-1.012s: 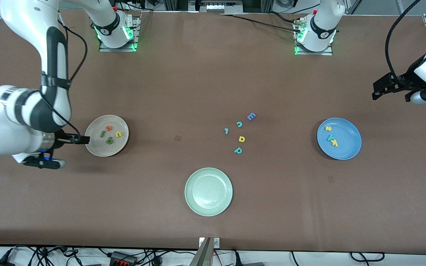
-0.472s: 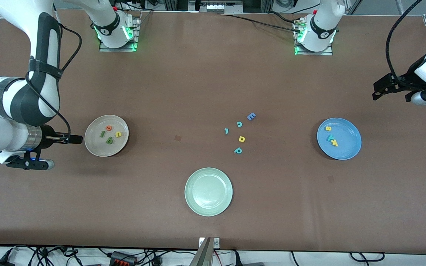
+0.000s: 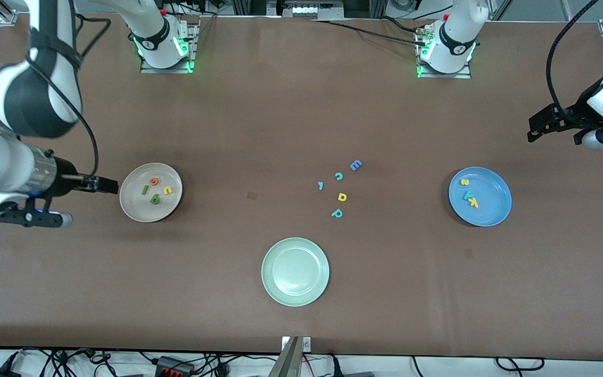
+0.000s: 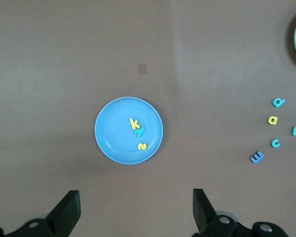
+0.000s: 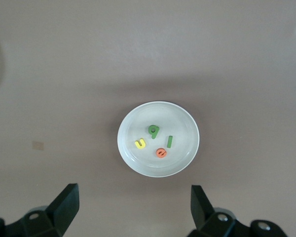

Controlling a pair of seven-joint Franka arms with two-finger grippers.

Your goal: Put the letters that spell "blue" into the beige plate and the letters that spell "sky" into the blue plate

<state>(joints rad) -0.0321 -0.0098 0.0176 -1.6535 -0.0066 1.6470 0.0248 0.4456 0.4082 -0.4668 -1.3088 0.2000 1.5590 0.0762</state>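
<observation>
Front view: the beige plate (image 3: pixel 150 192), toward the right arm's end of the table, holds the four letters that spell "blue" (image 3: pixel 155 192) — orange-red "e", dark green bar, dark green "b", yellow "u"; the blue plate (image 3: pixel 480 196), toward the left arm's end, holds the letters that spell "sky" (image 3: pixel 469 196), two yellow and one teal; between the plates lie loose letters (image 3: pixel 340 189), a blue "E", teal pieces and a yellow one, and a pale green plate (image 3: pixel 295 271) sits nearer the table's front edge; the right gripper (image 3: pixel 103 184) hangs just beside the beige plate's rim, fingers spread and empty; the left gripper (image 3: pixel 539 125) hovers high over the table top, in from its end edge, fingers likewise spread wide, holding nothing.
</observation>
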